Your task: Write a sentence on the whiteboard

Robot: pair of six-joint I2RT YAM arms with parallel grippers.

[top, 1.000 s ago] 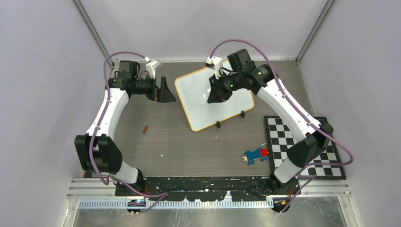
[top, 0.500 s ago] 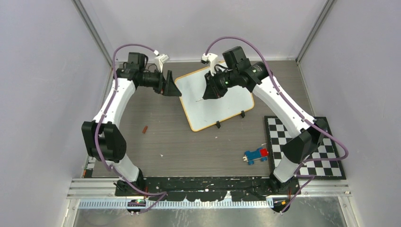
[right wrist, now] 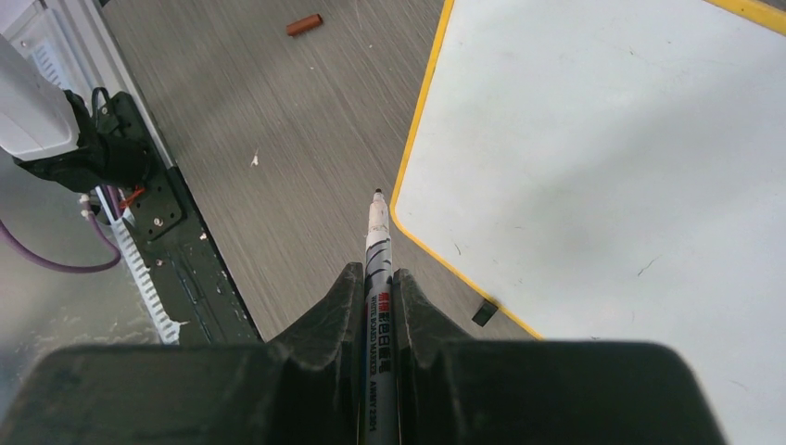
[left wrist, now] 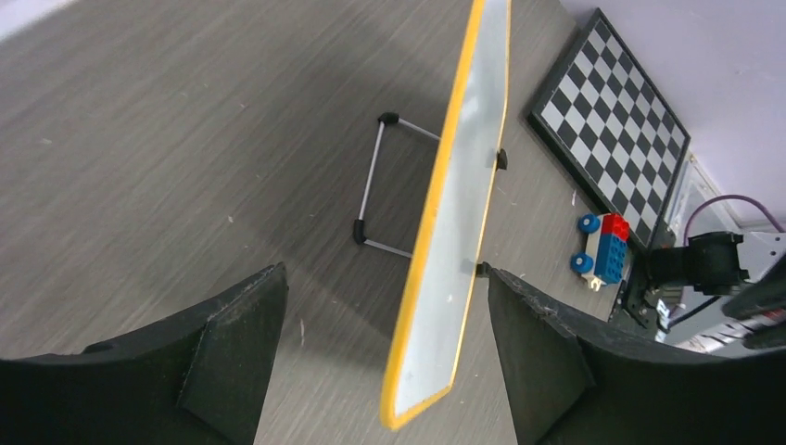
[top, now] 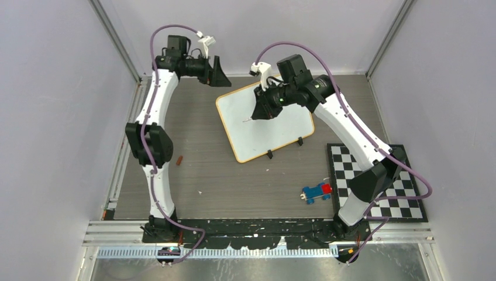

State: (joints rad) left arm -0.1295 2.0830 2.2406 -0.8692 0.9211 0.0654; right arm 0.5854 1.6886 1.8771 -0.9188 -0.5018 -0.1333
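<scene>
A white whiteboard [top: 264,120] with a yellow rim stands tilted on a wire stand at the table's back middle. It shows edge-on in the left wrist view [left wrist: 454,241] and as a blank face in the right wrist view [right wrist: 612,148]. My right gripper [top: 255,112] is shut on a white whiteboard marker [right wrist: 377,269], whose tip hangs in front of the board's white face. My left gripper [top: 222,75] is open and empty, raised high at the back beside the board's upper left corner; its fingers [left wrist: 236,343] frame the board's edge.
A blue and red toy brick car [top: 316,191] lies at the front right, next to a black and white checkered mat [top: 398,193]. A small brown marker cap [top: 180,159] lies on the table at the left. The wire stand [left wrist: 380,181] props the board from behind.
My left arm has stretched up and back, carrying its open gripper from the board's left side to above its upper left corner. My right gripper has shifted a little back with the marker.
</scene>
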